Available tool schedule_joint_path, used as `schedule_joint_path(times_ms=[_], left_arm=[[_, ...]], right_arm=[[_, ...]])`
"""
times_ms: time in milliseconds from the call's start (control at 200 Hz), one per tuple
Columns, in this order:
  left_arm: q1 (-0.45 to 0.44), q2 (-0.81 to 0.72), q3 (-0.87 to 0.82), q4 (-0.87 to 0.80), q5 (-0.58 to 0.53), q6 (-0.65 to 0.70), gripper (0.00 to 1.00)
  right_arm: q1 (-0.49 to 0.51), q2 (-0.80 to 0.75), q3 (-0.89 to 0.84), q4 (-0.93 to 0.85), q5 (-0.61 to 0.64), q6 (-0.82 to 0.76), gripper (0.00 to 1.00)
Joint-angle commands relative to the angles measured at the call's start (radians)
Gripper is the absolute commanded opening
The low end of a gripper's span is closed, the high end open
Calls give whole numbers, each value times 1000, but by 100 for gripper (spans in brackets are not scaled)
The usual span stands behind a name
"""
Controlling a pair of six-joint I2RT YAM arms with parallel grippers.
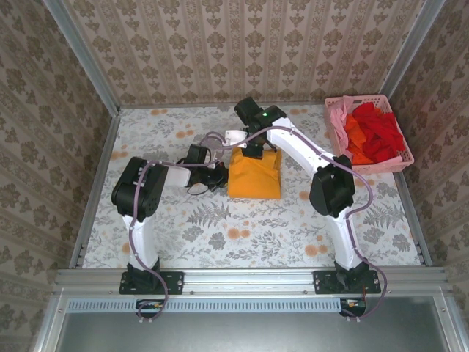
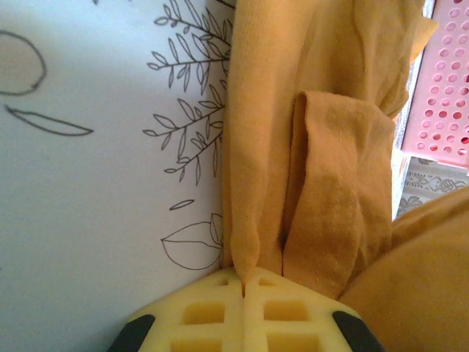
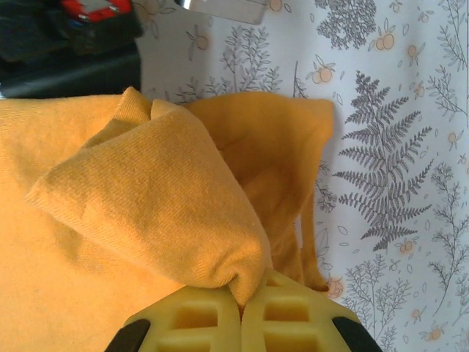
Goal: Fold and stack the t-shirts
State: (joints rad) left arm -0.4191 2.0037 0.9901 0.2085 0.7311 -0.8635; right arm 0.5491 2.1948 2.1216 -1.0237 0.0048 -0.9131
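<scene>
The orange-yellow t-shirt [image 1: 254, 177] lies folded into a compact rectangle at the middle of the table [image 1: 220, 235], whose cover is printed with ferns and small orange fruit. The left gripper [image 1: 218, 174] sits at the shirt's left edge, and in the left wrist view its yellow fingers [image 2: 205, 312] are pressed together on a narrow ridge of the cloth [image 2: 322, 147] that runs straight into the seam between them. The right gripper [image 1: 253, 150] holds cloth up above the shirt's far edge. In the right wrist view its fingers [image 3: 289, 312] pinch the tip of a bunched, rounded fold [image 3: 146, 191] lifted off the flat layer beneath. At the far right corner of the table, well apart from the folded shirt, a pink lattice basket [image 1: 374, 167] holds a loose heap of red cloth [image 1: 379, 132] and orange cloth [image 1: 355, 133], with pink fabric [image 1: 338, 114] draped over its left rim.
</scene>
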Motion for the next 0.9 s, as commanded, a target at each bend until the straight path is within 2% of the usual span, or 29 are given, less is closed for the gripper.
schedule_joint_path(times_ms=[0,515,785,895], left_arm=[[17,92,-55,-201,-127,50,0],[27,107,-53,-177,-98,58,0],[36,112,-53,-177,-96,58,0],[37,113,-54,-172,-96,57,0]], right_arm=[[-16,40,50,28,60,16,0],[-23,126,-5,301,140,5,0],[-12,68,-132,342,-98,-73,1],[-6,60,-161,394,-122,-60,1]])
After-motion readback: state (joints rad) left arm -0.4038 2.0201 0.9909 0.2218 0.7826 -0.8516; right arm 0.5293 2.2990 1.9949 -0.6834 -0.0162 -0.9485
